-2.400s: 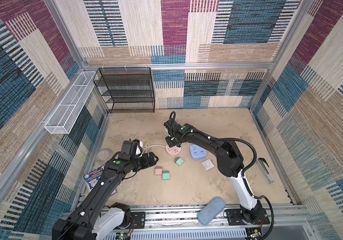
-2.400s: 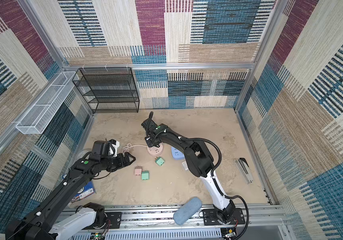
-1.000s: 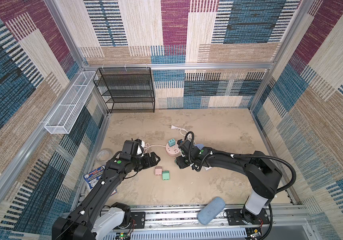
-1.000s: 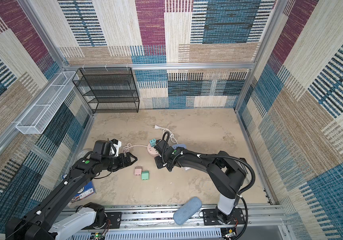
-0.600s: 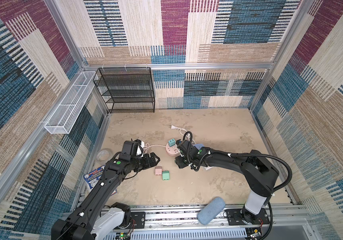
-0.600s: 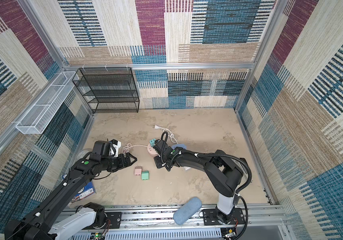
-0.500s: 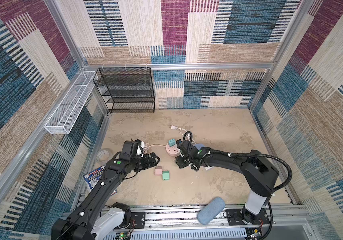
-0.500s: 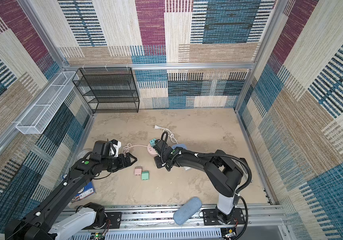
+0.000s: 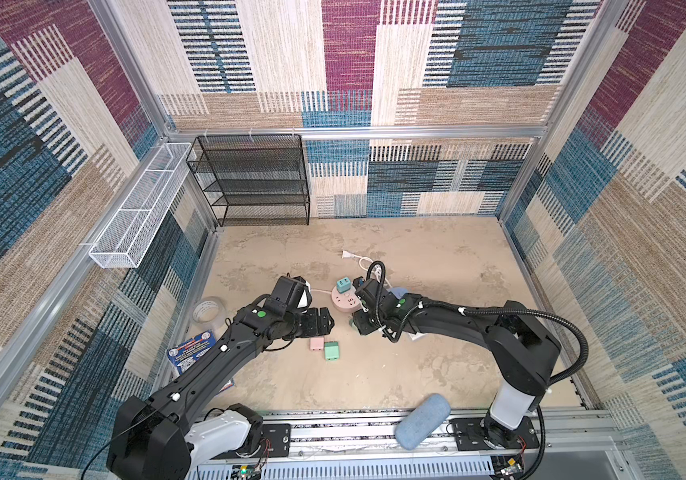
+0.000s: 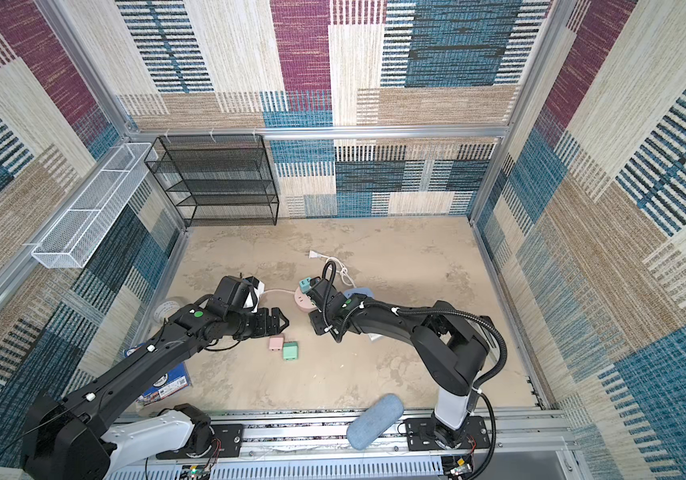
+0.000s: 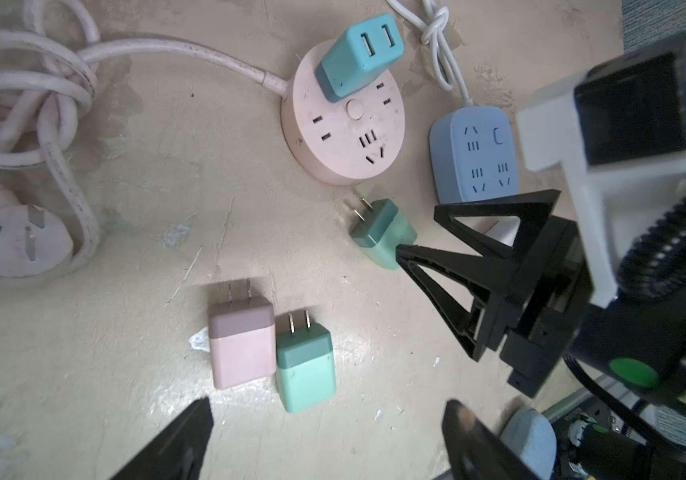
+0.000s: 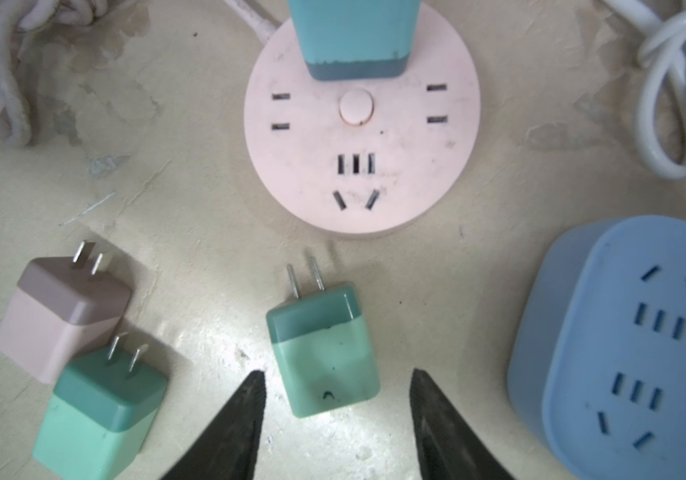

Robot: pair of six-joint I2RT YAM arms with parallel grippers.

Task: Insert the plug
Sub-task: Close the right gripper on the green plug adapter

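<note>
**Plug lies flat, just short of the pink socket**

Right gripper (image 12: 336,371) sits low over the table with its jaws apart. One finger (image 12: 245,419) is on each side of the rear end of the green plug (image 12: 322,349). The right wrist view shows a gap on both sides, so nothing is clamped.

The plug lies flat on the table. Its prongs aim at the pink socket (image 12: 312,174) and end just short of its rim. A teal plug (image 12: 353,33) stands upright in the pink socket, on the side away from the green plug. A blue socket (image 12: 623,353) lies just beside the pink socket, not touching it.

Left gripper (image 9: 327,323) hovers near the pink socket, jaws spread wide and holding nothing. Ahead of its fingers, a pink plug (image 11: 241,345) and a second green plug (image 11: 306,365) lie touching side by side. They are farther from the pink socket than the first plug. The pink socket's cord (image 11: 42,95) is knotted in a loose coil.
</note>
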